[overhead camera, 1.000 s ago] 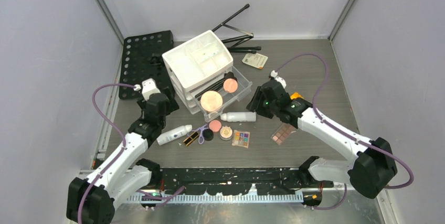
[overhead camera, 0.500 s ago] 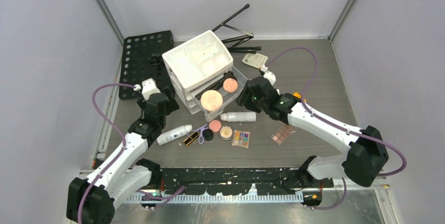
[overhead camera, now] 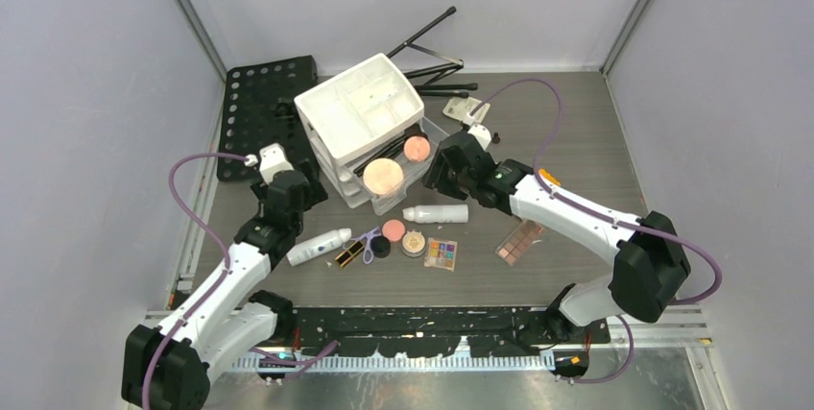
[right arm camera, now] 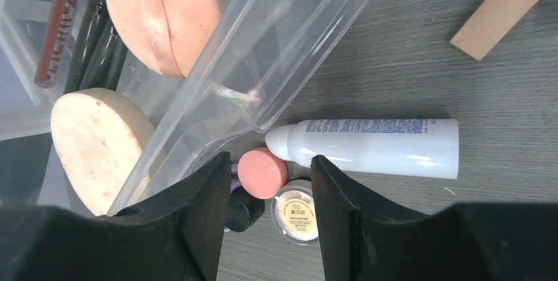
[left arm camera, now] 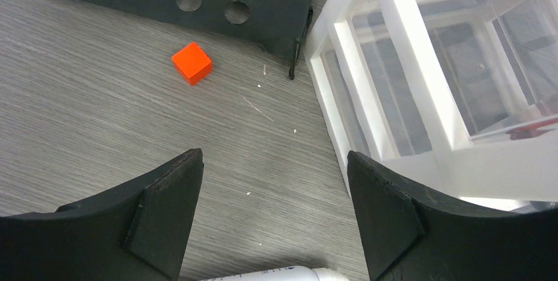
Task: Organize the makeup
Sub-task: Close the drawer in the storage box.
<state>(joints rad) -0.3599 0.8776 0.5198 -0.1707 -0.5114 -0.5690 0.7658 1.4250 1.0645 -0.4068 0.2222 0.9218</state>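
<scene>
The makeup lies in front of a white drawer unit [overhead camera: 360,114]. Its clear drawer [right arm camera: 289,51] stands pulled out and holds two peach powder puffs, black brushes [right arm camera: 99,54] and a red tube [right arm camera: 59,27]. On the table are a white bottle [overhead camera: 437,213], a second bottle [overhead camera: 319,247], a black-gold lipstick [overhead camera: 350,254], a pink compact [right arm camera: 262,172], a powder jar [right arm camera: 296,210], a multicolour palette [overhead camera: 441,253] and a brown palette [overhead camera: 519,241]. My right gripper [overhead camera: 440,178] [right arm camera: 271,159] is open and empty at the drawer's front right corner. My left gripper [overhead camera: 296,189] [left arm camera: 273,156] is open beside the unit's left side.
A black perforated board [overhead camera: 259,112] lies at the back left with an orange cube [left arm camera: 191,62] in front of it. A folded black stand [overhead camera: 432,55] and a card [overhead camera: 467,109] sit behind the unit. A tan wooden block [right arm camera: 503,8] lies right of the drawer.
My right arm has swung left up to the drawer's front corner, and the drawer with its powder puffs has shifted slightly back. The left arm has not moved.
</scene>
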